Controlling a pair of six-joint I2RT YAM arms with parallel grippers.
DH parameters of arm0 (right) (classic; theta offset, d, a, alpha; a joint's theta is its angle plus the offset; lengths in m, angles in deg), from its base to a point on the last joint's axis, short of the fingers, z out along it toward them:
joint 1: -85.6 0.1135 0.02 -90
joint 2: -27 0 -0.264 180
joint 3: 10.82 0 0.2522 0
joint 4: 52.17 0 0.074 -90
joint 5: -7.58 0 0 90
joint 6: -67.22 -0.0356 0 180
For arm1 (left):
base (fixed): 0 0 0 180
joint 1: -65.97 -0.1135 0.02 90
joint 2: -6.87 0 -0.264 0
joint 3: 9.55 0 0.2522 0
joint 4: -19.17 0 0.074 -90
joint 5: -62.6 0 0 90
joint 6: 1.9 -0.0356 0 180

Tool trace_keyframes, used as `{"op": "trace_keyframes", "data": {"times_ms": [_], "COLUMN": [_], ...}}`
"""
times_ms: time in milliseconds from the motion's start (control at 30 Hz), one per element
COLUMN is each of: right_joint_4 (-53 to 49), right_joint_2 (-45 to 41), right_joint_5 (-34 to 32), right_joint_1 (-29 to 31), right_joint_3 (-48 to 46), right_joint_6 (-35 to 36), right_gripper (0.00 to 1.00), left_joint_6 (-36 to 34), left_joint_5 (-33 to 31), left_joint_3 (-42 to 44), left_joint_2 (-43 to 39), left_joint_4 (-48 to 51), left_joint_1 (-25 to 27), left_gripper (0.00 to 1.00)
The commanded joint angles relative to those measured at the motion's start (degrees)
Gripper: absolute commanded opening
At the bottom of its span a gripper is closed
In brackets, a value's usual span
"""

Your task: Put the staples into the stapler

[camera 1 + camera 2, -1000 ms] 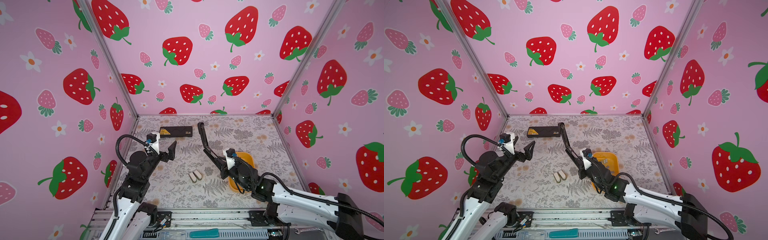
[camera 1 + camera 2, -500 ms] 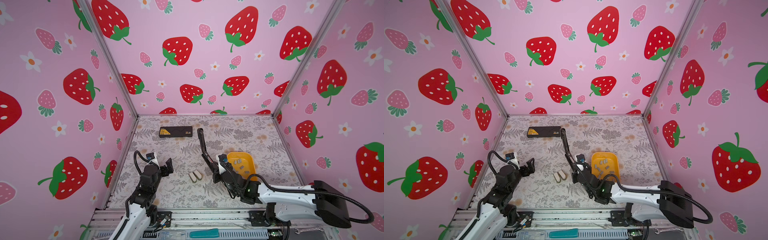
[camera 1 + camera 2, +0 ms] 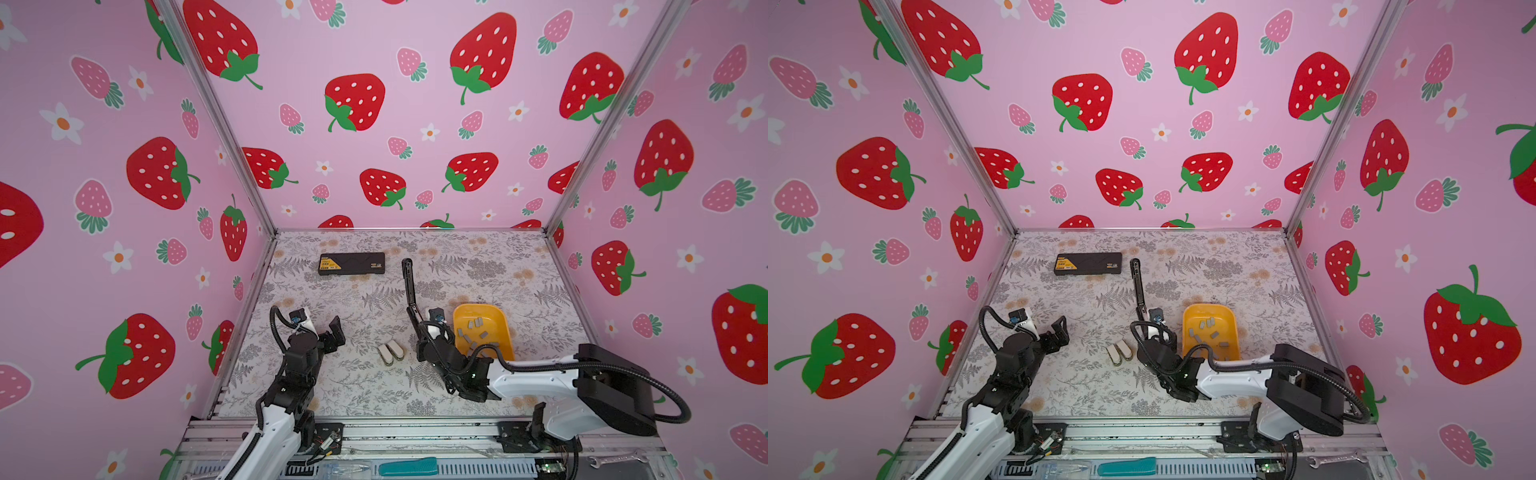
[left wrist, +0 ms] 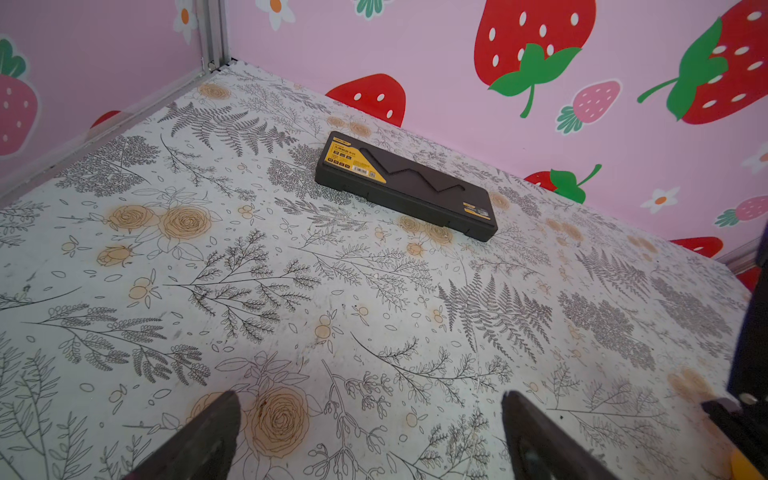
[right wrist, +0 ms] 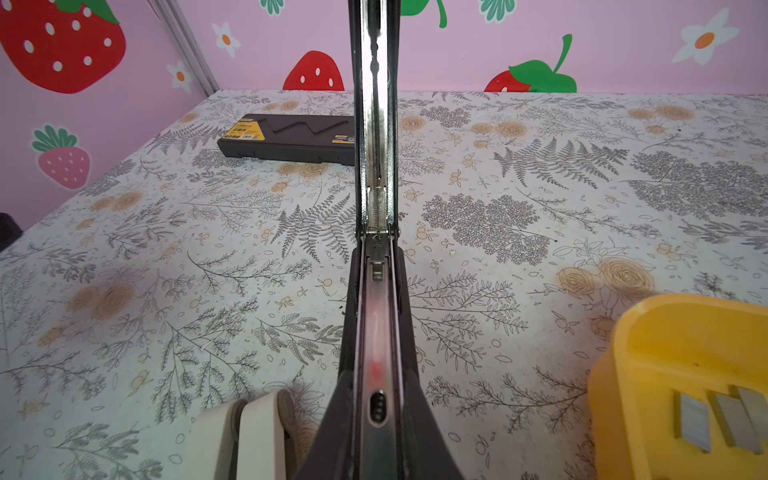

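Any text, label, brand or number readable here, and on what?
Nothing can be read.
On the black case, the big yellow label: print and a barcode-like patch, too small to read.
On the same case, the small yellow mark at its other end: blurred.
No print shows elsewhere.

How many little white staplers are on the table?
2. One white stapler lies on the table, left of the yellow tray; the other white stapler lies right beside it. An arm could hide more.
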Motion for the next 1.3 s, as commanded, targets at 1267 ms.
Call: {"op": "trace_keyframes", "data": {"times_ms": [1267], "right_joint_4": [12.06], "right_joint_2": [19.72], "right_joint_5": [1.16], "right_joint_1": [-3.62], "right_joint_3": [1.23], "right_joint_6": [-4.81], "right_gripper": [0.18], "left_joint_6": [0.76], "left_joint_5": [-1.01], "left_joint_3": [1.79], "left_joint_2": [-2.59], "left_joint_4": [-2.98], "left_joint_1": [-0.22], "left_gripper": [0.99]}}
